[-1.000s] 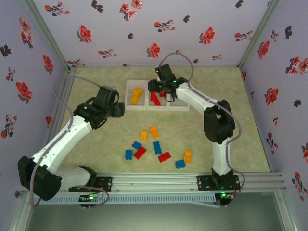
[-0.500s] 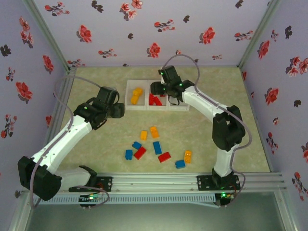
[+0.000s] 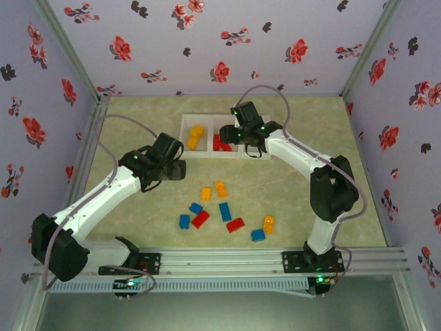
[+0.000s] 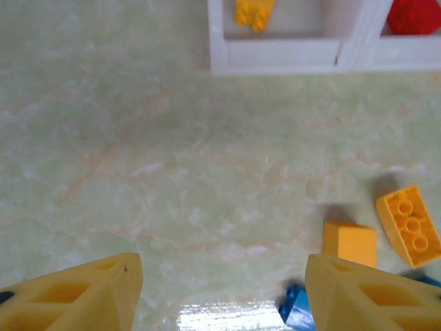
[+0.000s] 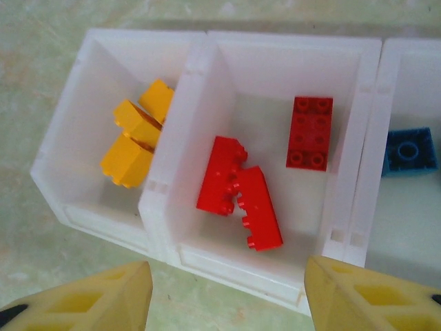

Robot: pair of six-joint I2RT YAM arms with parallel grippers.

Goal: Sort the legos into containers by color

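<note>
Right now both grippers are empty. The left gripper (image 4: 224, 298) hangs well above the table (image 4: 138, 172). Its two yellow fingers are apart and nothing is between them. The right gripper (image 5: 227, 296) hangs above the containers (image 5: 289, 38). Its fingers are apart too, and it holds nothing.

The legos (image 3: 224, 211) are in two places. Some already lie in the bins: the yellow bricks (image 5: 134, 138) in the left bin, the red bricks (image 5: 238, 189) in the middle one, and a blue brick (image 5: 410, 152) in the right one. Nine more lie loose on the table, in front of the bins and between the two arms.

Close to the left gripper is a loose yellow brick (image 4: 350, 243), with a second yellow one (image 4: 408, 224) just beside it. A loose blue brick (image 4: 298, 308) peeks out next to the gripper's right finger.

These bricks look very light and hard, so a squeeze should not hurt them. They also look smooth and slippery. A brick could skid away or pop out if a finger hits it off to one side. The best place to hold one is probably its two flat side walls, with one finger on each. The bumpy top is a poor place to pinch. The bricks lie close together, so a finger could bump a neighbor on the way down.
</note>
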